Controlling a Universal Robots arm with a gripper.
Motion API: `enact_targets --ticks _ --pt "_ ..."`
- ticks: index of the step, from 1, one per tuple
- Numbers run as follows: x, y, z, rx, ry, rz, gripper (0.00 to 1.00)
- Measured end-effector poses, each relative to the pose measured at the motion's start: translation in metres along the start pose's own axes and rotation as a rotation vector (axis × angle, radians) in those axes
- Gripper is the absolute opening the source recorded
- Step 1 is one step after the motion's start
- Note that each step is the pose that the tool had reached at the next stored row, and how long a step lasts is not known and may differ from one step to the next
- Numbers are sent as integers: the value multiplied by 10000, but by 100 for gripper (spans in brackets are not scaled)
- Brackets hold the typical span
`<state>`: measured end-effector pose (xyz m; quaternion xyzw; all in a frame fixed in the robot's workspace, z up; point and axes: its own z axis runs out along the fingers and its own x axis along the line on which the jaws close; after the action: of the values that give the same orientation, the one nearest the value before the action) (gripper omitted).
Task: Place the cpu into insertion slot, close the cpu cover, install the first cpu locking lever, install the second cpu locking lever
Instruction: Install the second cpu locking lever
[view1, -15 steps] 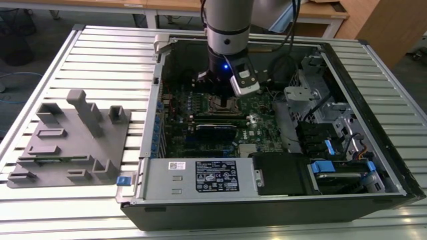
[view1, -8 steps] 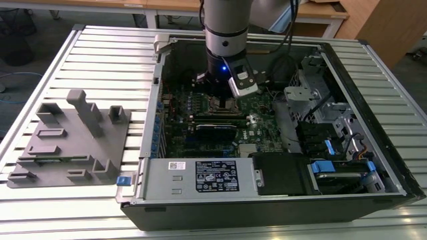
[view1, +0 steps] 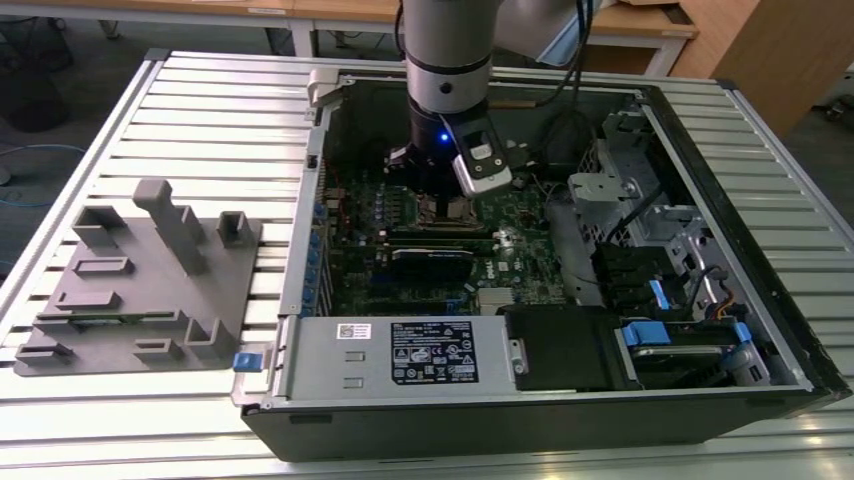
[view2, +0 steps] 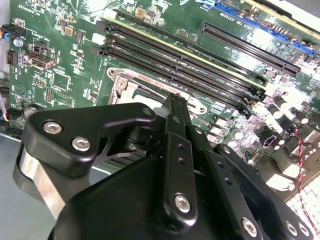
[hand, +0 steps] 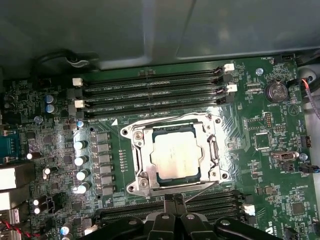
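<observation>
Grey cylindrical arm (view1: 447, 50), top centre of exterior view; silver wrist camera (view1: 483, 165), blue light. Black gripper (view2: 172, 107) linkage, silver screws, lower half of second wrist view.

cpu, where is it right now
In the first wrist view, the square silver-grey cpu sits inside the silvery metal cover frame, between the long black memory slots.

Dull silver-grey cpu (hand: 175, 156), silvery cpu cover (hand: 214, 150), green motherboard (hand: 260, 165), black pincer (hand: 172, 201).
</observation>
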<state>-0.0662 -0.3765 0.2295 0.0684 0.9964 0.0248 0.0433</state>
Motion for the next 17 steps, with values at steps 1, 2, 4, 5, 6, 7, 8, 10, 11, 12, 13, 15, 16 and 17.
enact_targets --ticks 1,2,4,5,6,7,8,10,11,12,13,15,16,17 --pt "0 0 0 0 0 1 11" --pt "0 0 0 0 -1 1 11" --pt "0 0 1 0 0 0 11" --pt "1 0 3 -1 0 -6 11" --pt "1 0 7 -4 0 -20 11" --pt "1 0 12 -5 2 -46 11" --pt "2 -1 17 -6 5 -90 11" --pt "5 -2 36 -19 18 -326 11" --pt "11 -4 46 -33 28 -512 11" --pt "22 -6 56 -47 37 -677 11" --pt "31 -7 62 -52 41 -740 11" --pt "57 -11 70 -56 46 -830 11" --pt "70 -13 75 -57 47 -859 11" --pt "82 -15 80 -58 48 -885 11"
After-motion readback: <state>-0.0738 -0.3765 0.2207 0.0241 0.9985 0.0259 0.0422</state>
